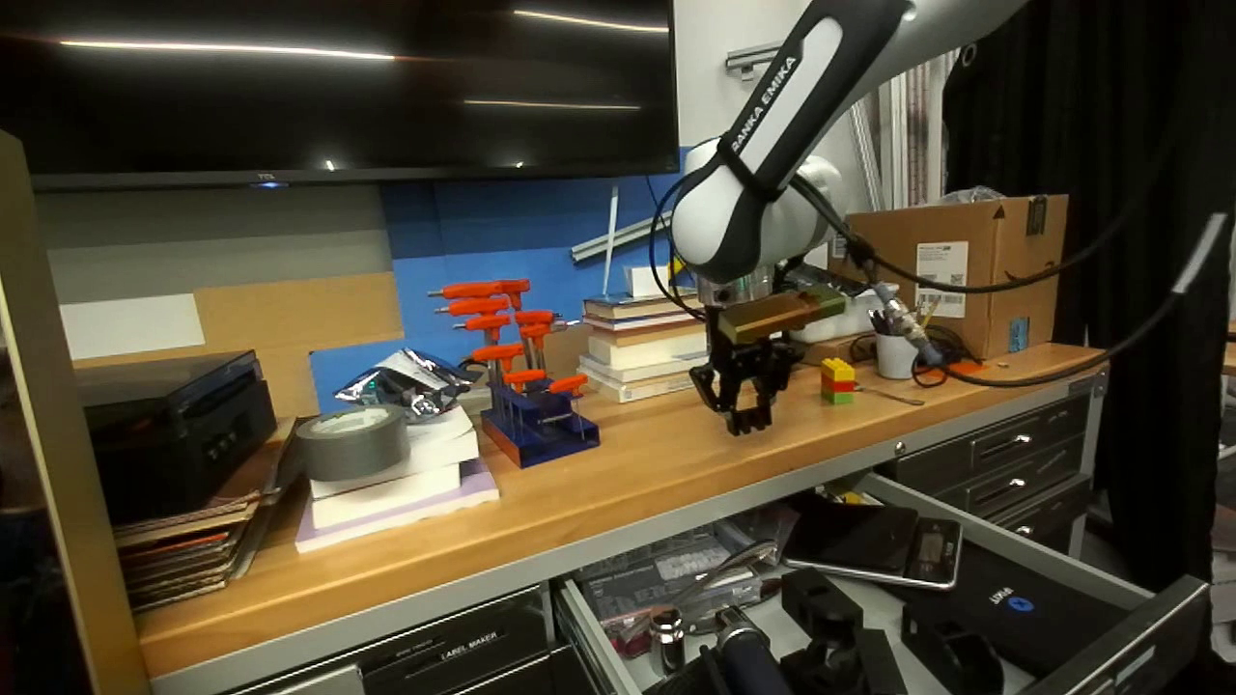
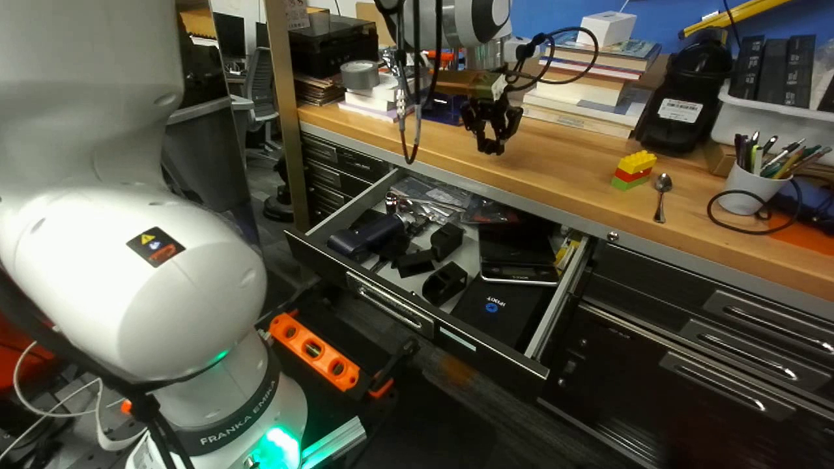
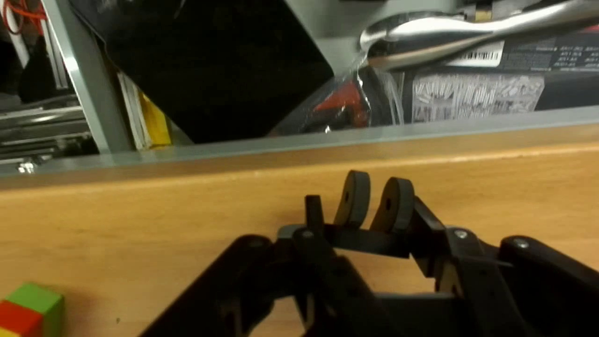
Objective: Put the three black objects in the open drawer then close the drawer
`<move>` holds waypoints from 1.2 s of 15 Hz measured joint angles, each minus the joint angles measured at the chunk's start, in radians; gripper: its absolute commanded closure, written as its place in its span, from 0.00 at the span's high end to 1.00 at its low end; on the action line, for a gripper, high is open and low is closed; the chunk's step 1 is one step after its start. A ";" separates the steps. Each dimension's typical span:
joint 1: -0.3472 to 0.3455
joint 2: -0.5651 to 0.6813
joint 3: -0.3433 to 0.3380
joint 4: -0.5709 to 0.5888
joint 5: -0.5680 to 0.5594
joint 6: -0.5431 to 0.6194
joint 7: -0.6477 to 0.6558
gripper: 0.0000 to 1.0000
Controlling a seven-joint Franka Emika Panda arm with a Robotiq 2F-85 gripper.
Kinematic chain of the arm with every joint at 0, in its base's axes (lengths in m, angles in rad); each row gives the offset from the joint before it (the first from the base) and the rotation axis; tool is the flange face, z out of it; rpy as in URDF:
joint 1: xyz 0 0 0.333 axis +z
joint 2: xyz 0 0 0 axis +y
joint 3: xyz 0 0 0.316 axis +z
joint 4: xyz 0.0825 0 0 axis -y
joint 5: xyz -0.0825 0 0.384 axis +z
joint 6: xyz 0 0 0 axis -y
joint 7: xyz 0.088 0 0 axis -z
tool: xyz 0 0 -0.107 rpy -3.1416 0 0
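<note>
My gripper (image 3: 367, 241) is shut on a small black piece (image 3: 360, 239) with two rounded upright lugs, its ends pinched between the fingers. In both exterior views the gripper (image 1: 748, 410) hangs over the wooden bench top, behind the drawer opening, with the piece at its tips. The drawer (image 2: 502, 358) stands pulled out below the bench. Inside it lie other small matte black objects: a block (image 2: 447, 241), a flatter block (image 2: 415, 262) and one with cut-outs (image 2: 445, 283) near the drawer's front. Which of these count among the three black objects, I cannot tell.
Also in the drawer are a dark blue tool (image 2: 368, 236), a black flat device (image 2: 518, 251), a flat black case (image 2: 502, 306) and a metal spoon-like tool (image 3: 421, 40). A toy brick stack (image 1: 837, 381), books (image 1: 642, 357) and a tool stand with red handles (image 1: 541, 434) stand on the bench.
</note>
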 measured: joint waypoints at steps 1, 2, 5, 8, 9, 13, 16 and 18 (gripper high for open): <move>-0.002 -0.038 0.000 -0.056 0.000 0.000 0.021 0.26; -0.007 -0.076 0.000 -0.114 0.000 0.001 0.041 0.26; -0.033 -0.175 0.000 -0.292 0.004 0.015 0.074 0.26; -0.073 -0.245 -0.001 -0.473 0.027 0.072 0.093 0.26; -0.088 -0.259 -0.001 -0.525 0.034 0.093 0.098 0.26; -0.137 -0.275 -0.002 -0.681 0.171 0.194 0.029 0.26; -0.140 -0.261 0.017 -0.736 0.407 0.255 -0.204 0.26; -0.138 -0.251 0.049 -0.740 0.562 0.257 -0.362 0.26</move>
